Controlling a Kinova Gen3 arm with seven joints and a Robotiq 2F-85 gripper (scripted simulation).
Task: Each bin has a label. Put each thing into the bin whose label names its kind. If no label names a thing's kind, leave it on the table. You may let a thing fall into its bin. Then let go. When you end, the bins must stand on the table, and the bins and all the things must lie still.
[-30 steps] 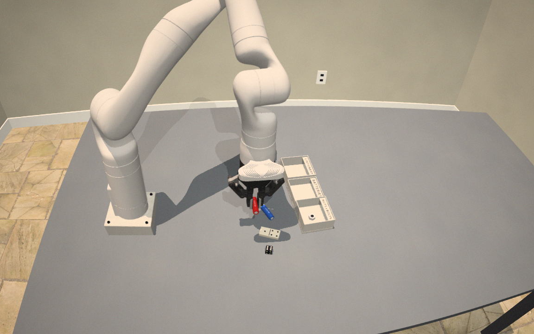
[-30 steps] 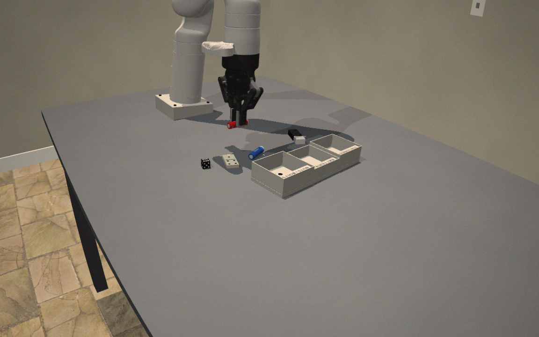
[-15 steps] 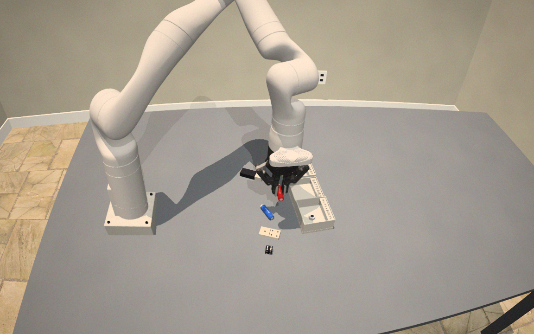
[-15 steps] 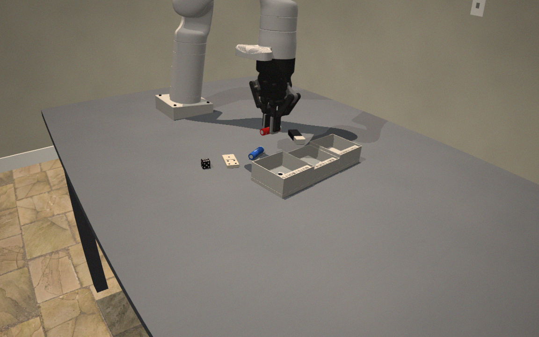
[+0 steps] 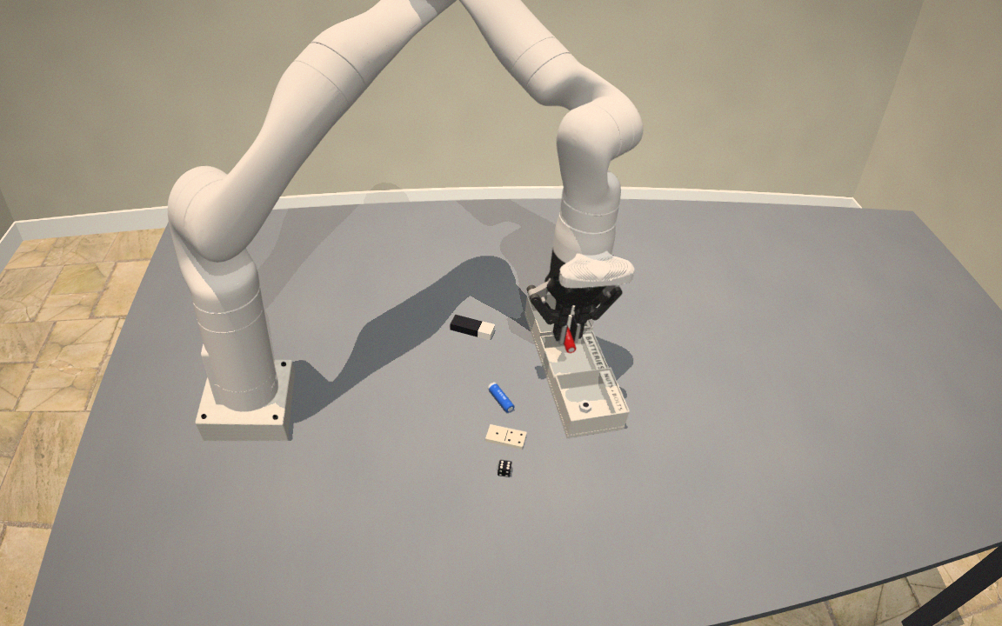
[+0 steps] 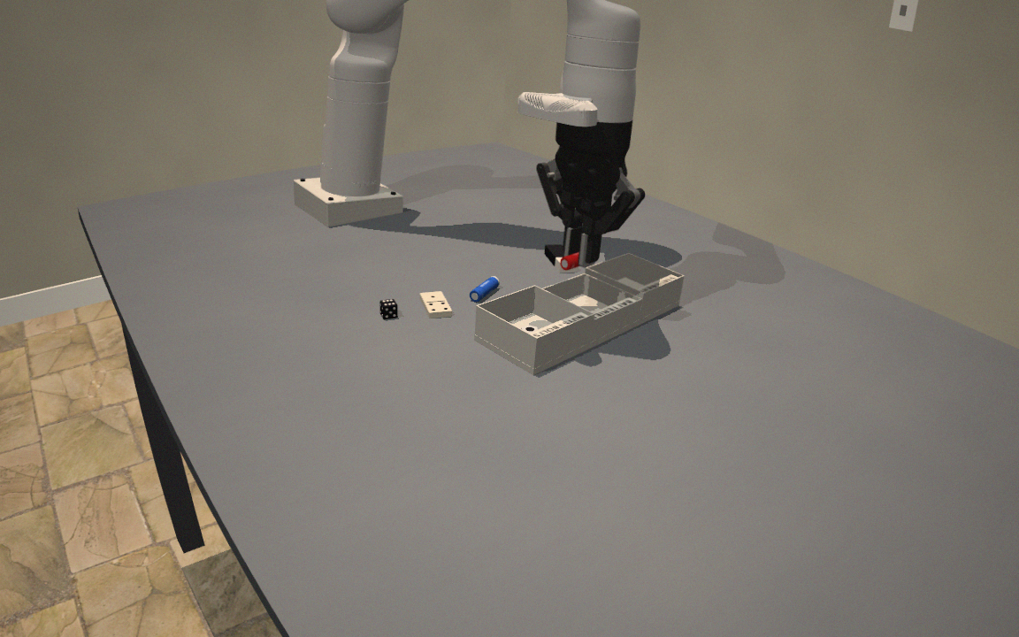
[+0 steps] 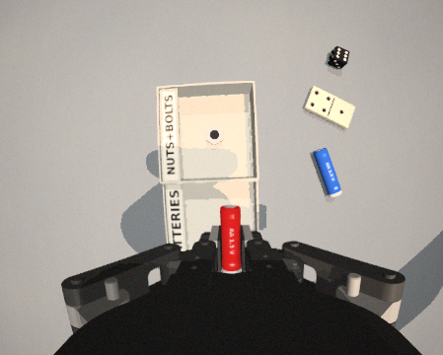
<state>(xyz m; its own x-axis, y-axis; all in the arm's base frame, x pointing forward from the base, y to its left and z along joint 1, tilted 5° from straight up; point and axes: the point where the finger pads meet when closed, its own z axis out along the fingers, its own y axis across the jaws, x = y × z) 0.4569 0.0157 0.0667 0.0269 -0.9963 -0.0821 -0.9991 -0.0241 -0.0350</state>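
My gripper (image 5: 571,336) (image 6: 579,251) (image 7: 231,238) is shut on a red battery (image 5: 569,341) (image 6: 570,261) (image 7: 231,232), above the bin labelled BATTERIES (image 5: 597,351) (image 7: 175,217). A blue battery (image 5: 501,396) (image 6: 485,287) (image 7: 328,173) lies on the table. A nut (image 5: 584,405) (image 7: 214,135) lies in the NUTS+BOLTS bin (image 5: 597,424) (image 6: 507,339) (image 7: 169,133). A domino (image 5: 505,436) (image 6: 435,303) (image 7: 330,106), a black die (image 5: 504,468) (image 6: 388,309) (image 7: 338,57) and a black and white eraser (image 5: 471,326) lie on the table. The third bin (image 6: 662,287) is partly hidden by the gripper in the top view; its label is unreadable.
The three bins stand joined in a row on the grey table (image 5: 761,389) (image 6: 735,475). The robot's base (image 5: 243,429) (image 6: 347,210) stands at the left. The blue battery, domino and die lie between the base and the bins, towards the front in the top view.
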